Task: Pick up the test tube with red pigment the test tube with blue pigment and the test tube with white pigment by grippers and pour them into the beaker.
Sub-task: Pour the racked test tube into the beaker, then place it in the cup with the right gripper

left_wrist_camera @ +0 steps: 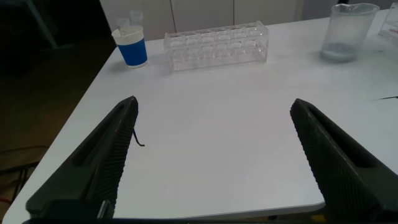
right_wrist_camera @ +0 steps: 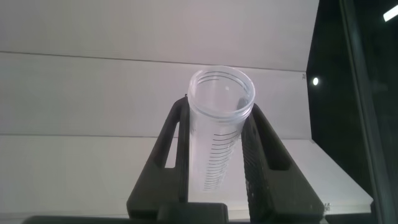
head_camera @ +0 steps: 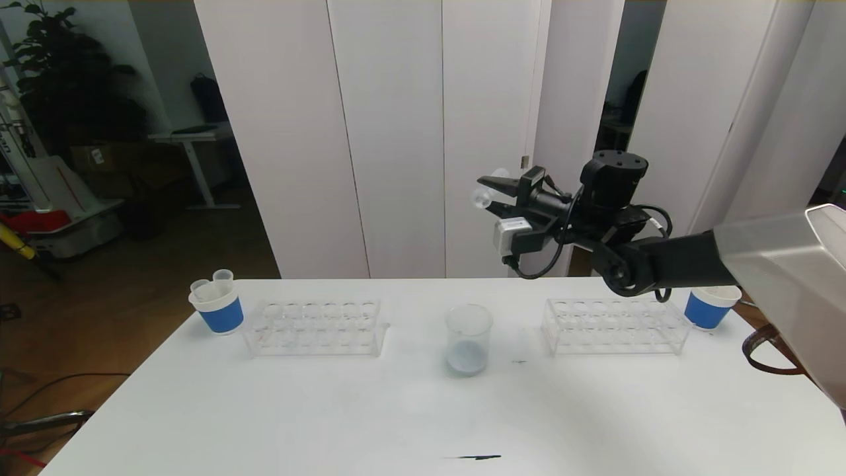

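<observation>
My right gripper (head_camera: 490, 190) is raised high above the table, up and to the right of the beaker (head_camera: 468, 340). It is shut on a clear test tube (head_camera: 480, 196) that lies about level, mouth pointing left. In the right wrist view the test tube (right_wrist_camera: 221, 124) sits between the fingers (right_wrist_camera: 171, 143), with graduation marks and no liquid showing. The beaker holds pale bluish-white liquid and also shows in the left wrist view (left_wrist_camera: 347, 34). No tube with blue, white or red liquid shows. My left gripper (left_wrist_camera: 214, 104) is open and empty over the table's near left part, outside the head view.
A blue-sleeved paper cup (head_camera: 216, 309) with two empty tubes stands at the far left, beside a clear rack (head_camera: 316, 327). A second clear rack (head_camera: 615, 325) and another blue-sleeved cup (head_camera: 708, 307) stand at the right. A small dark mark (head_camera: 472, 457) lies near the front edge.
</observation>
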Robot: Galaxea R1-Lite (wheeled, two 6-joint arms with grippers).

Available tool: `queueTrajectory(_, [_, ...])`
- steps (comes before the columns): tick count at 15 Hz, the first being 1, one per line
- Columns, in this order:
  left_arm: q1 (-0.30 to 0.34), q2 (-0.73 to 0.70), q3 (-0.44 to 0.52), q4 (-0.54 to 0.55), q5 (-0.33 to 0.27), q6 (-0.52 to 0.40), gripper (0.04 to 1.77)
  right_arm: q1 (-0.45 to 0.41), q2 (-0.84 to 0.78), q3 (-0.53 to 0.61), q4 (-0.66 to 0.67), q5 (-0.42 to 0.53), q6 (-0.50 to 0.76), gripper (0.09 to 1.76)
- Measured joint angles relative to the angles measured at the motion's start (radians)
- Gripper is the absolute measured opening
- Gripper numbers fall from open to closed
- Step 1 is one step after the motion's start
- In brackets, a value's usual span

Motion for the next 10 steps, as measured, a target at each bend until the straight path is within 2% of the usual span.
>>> queueTrajectory(5, [0.000,0.000,0.000,0.000,0.000,0.000,1.75,-0.013,-0.077,0.006,-0.040,-0.357,0.247,0.57])
queueTrajectory(7, [0.000,0.000,0.000,0.000,0.000,0.000,1.75,-0.015,-0.099,0.011,-0.050,-0.471,0.410,0.57])
queueTrajectory(10, [0.000,0.000,0.000,0.000,0.000,0.000,1.75,-0.017,-0.123,0.018,-0.109,-0.703,0.643,0.57])
